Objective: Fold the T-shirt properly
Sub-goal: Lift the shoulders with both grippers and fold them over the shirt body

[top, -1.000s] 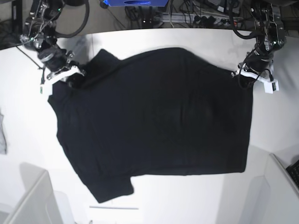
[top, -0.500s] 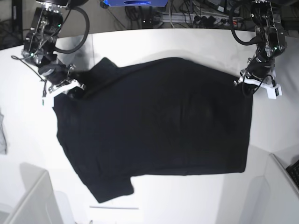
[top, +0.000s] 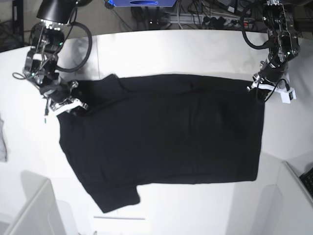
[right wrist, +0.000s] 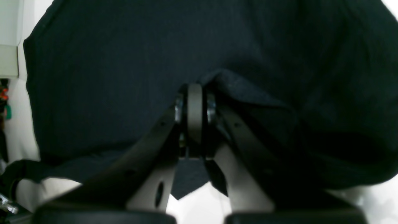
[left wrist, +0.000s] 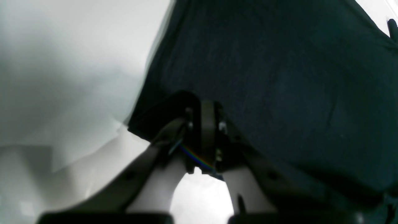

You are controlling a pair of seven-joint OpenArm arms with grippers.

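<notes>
Both hands, the left hand (top: pixel 260 89) and the right hand (top: pixel 68 104), stay clamped on the far edge of the black T-shirt (top: pixel 161 142) and have dragged it nearer across the white table (top: pixel 161 49), starting the first fold

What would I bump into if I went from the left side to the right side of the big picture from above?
Grey cloth scrap → right gripper → T-shirt → left gripper.
</notes>
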